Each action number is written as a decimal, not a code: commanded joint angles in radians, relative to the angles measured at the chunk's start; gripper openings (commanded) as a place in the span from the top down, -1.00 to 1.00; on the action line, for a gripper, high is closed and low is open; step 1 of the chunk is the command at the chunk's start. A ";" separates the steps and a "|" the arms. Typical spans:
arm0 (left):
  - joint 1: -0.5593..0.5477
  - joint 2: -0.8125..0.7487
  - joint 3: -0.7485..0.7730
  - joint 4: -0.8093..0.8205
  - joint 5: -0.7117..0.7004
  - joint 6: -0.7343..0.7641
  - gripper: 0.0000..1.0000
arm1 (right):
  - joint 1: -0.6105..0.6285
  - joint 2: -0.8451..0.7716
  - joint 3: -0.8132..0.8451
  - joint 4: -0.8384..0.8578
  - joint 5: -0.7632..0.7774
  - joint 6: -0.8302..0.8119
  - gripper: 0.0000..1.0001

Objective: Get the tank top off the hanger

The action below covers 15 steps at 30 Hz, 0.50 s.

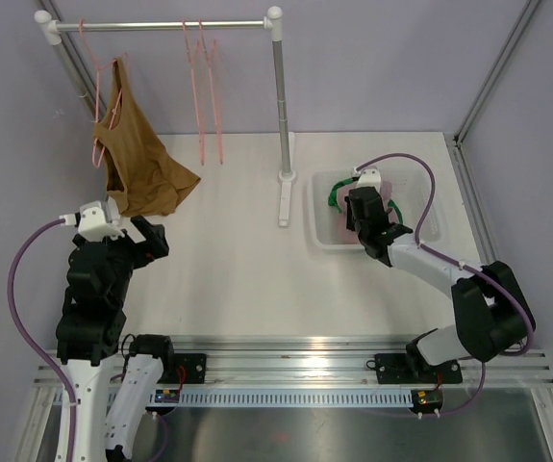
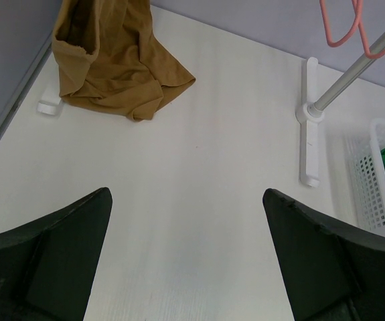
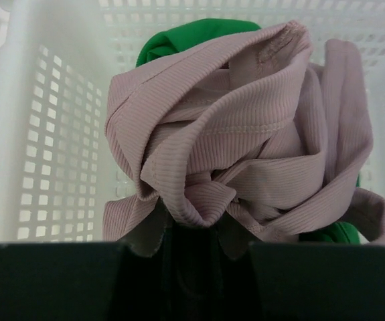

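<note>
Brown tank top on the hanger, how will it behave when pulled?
Probably floppy: the brown tank top drapes from the pink hanger and pools in folds on the table. Likely light thin cloth; pulling may swing the hanger on the rail before it slips free.

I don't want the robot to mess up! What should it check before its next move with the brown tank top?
1. Left hand open: ok.
2. Brown tank top hanging on the pink hanger: ok, not off yet.
3. Nothing between left hand and tank top: ok.
4. Right hand shut on the mauve garment: ok.
5. Mauve garment over the white basket: ok.
6. How the straps sit on the hanger: cannot tell.
</note>
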 commanded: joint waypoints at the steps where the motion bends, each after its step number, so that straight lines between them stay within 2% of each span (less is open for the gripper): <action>1: 0.008 0.004 -0.001 0.063 0.021 0.013 -0.98 | -0.012 0.045 0.077 -0.008 -0.072 0.076 1.00; 3: 0.010 0.006 0.003 0.060 0.020 0.013 -0.98 | -0.021 0.080 0.115 -0.067 -0.092 0.094 1.00; 5: 0.010 0.019 0.038 0.050 0.026 0.010 -0.98 | -0.038 0.126 0.146 -0.143 -0.130 0.110 0.88; 6: 0.010 0.030 0.063 0.019 0.026 0.010 -0.98 | -0.042 0.137 0.179 -0.168 -0.137 0.114 0.55; 7: 0.010 0.056 0.091 -0.004 0.009 0.005 -0.98 | -0.043 0.146 0.196 -0.195 -0.122 0.122 0.35; 9: 0.010 0.098 0.207 -0.077 -0.003 -0.004 -0.98 | -0.041 0.136 0.241 -0.260 -0.102 0.128 0.18; 10: 0.010 0.122 0.262 -0.110 -0.013 -0.006 -0.98 | -0.041 0.110 0.255 -0.275 -0.092 0.131 -0.06; 12: 0.010 0.211 0.417 -0.197 -0.025 -0.009 -0.98 | -0.041 0.077 0.302 -0.334 -0.086 0.131 -0.26; 14: 0.010 0.292 0.546 -0.245 -0.034 0.000 -0.98 | -0.041 0.027 0.353 -0.396 -0.077 0.133 -0.82; 15: 0.010 0.318 0.583 -0.257 -0.039 0.002 -0.98 | -0.041 0.007 0.367 -0.415 -0.068 0.131 -0.99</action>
